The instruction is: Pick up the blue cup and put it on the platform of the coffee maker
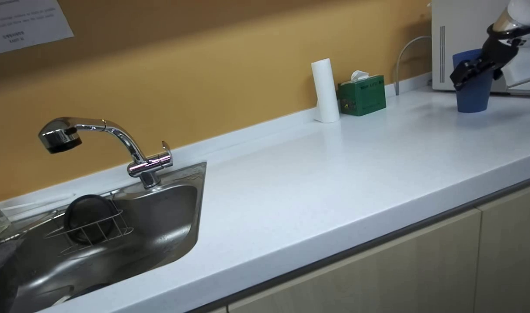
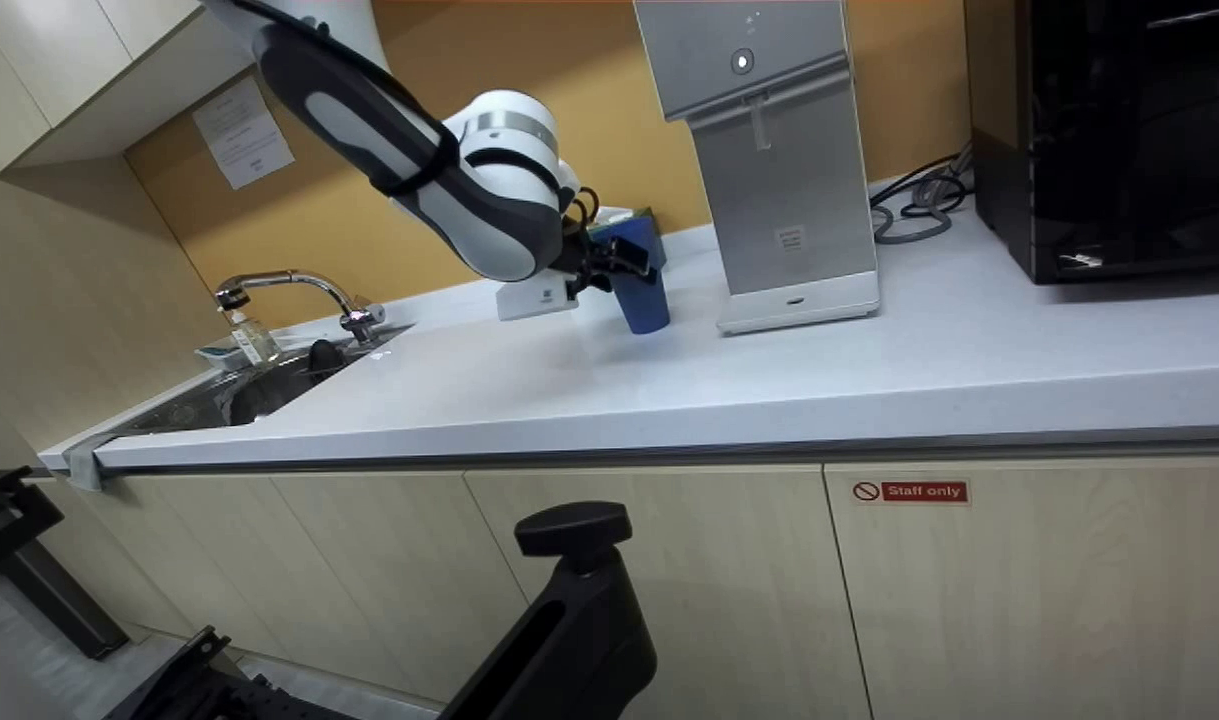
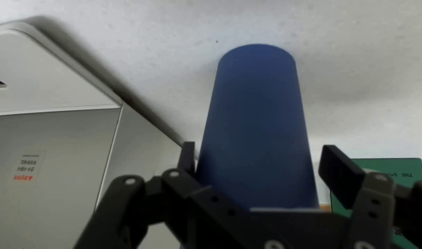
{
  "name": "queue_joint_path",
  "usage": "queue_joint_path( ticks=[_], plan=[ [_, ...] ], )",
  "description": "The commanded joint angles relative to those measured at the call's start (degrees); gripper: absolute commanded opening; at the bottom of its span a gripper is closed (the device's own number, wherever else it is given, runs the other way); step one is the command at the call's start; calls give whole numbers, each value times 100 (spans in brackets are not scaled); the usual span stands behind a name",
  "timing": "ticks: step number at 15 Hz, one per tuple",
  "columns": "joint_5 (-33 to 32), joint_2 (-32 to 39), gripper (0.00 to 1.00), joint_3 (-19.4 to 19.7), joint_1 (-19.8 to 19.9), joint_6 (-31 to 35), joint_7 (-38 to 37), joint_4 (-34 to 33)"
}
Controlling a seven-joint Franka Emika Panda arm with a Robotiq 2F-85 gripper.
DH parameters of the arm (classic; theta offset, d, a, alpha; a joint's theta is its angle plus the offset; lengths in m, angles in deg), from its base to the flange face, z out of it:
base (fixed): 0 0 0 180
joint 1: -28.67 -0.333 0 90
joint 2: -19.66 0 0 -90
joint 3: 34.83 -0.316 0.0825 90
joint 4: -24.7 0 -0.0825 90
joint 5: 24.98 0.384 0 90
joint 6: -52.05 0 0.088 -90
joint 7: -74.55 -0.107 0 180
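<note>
The plain blue cup (image 1: pixel 473 99) stands upright on the white counter in both exterior views, also here (image 2: pixel 642 305). It fills the middle of the wrist view (image 3: pixel 256 121), narrower base at the top of the picture. My gripper (image 3: pixel 259 152) is open, with one finger on each side of the cup. The left finger is close to the cup's side; a gap shows at the right finger. The gripper also shows at the cup in both exterior views (image 1: pixel 478 77) (image 2: pixel 624 270). The grey coffee maker (image 2: pixel 799 190) has a low white platform (image 2: pixel 799 305), also in the wrist view (image 3: pixel 48 79).
A green tissue box (image 1: pixel 365 98) and a white paper roll (image 1: pixel 325 91) stand by the wall. A steel sink (image 1: pixel 160 208) with a faucet (image 1: pixel 125 139) is farther along the counter. A black appliance (image 2: pixel 1139 140) and cables (image 2: pixel 919 205) are beyond the coffee maker.
</note>
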Motion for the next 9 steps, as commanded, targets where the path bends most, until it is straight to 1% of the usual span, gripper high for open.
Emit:
queue_joint_path(
  ticks=[1, 2, 5, 6, 9],
  plan=[
    [-839, 289, 60, -283, 88, -361, -834, -205],
    [-971, 284, 54, -340, 110, -462, -954, -192],
    [-1150, 55, 49, -464, 181, -666, -1133, 29],
    [-1035, -85, 47, -484, 211, -645, -1086, 150],
    [-577, -516, 47, -538, 321, -377, -854, 502]
  ],
)
